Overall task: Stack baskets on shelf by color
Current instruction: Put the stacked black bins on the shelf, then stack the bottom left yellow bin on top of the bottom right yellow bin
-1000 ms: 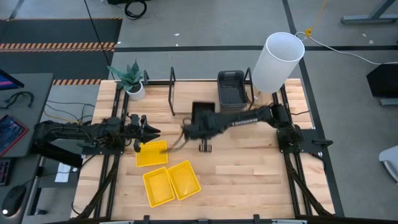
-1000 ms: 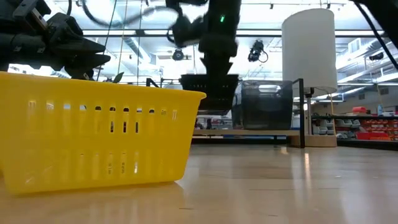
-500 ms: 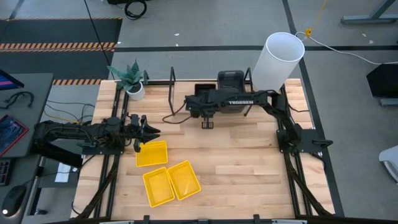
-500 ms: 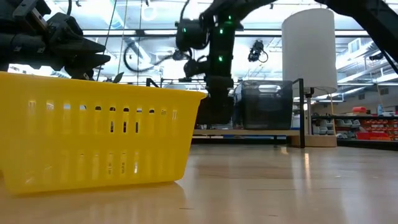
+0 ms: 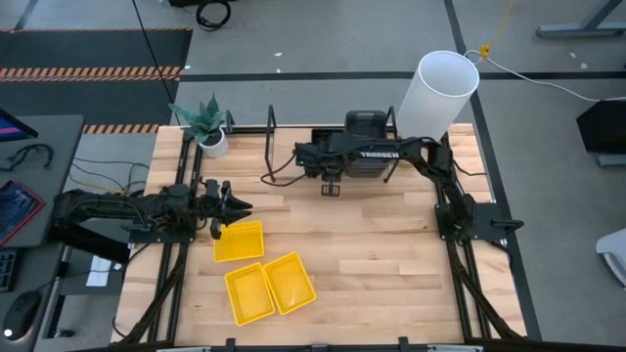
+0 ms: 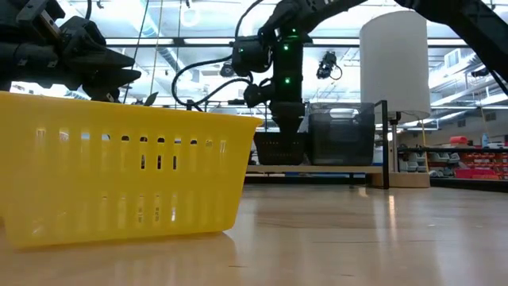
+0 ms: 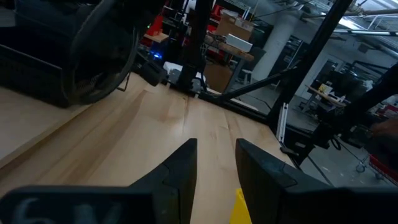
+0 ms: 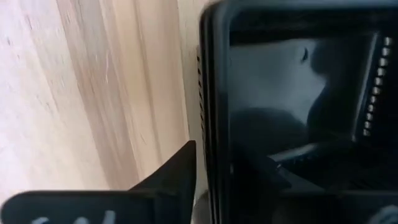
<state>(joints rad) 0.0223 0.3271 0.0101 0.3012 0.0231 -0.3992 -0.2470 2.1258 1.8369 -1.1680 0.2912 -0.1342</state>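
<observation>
My right gripper (image 5: 321,156) reaches to the far side of the table, pointing down, opening to let go of a black slotted basket (image 6: 278,149). That basket sits at the level of the shelf board (image 6: 333,168), right beside the smoky grey baskets (image 5: 364,135). It rests on the board. Three yellow baskets lie on the tabletop: one (image 5: 240,242) just below my left gripper (image 5: 231,206), two more (image 5: 249,293) (image 5: 290,282) nearer the front. My left gripper (image 7: 216,155) is open and hovers over the table, touching nothing. My right gripper (image 8: 214,162) is letting go of the black basket at the rim of one wall (image 8: 211,93). One finger (image 8: 180,168) is outside the wall and the other is inside the basket. It comes from above, pointing down, and the basket stays upright.
A tall white cylinder (image 5: 436,93) stands at the far right behind the shelf. A small potted plant (image 5: 205,122) is at the far left corner. Black wire uprights (image 5: 271,137) frame the shelf. Bare wood lies between the yellow baskets and the shelf.
My right gripper has carried the black basket from mid-table toward the far edge and lowered it beside the grey baskets at the shelf. It is now opening to let go of the basket.
</observation>
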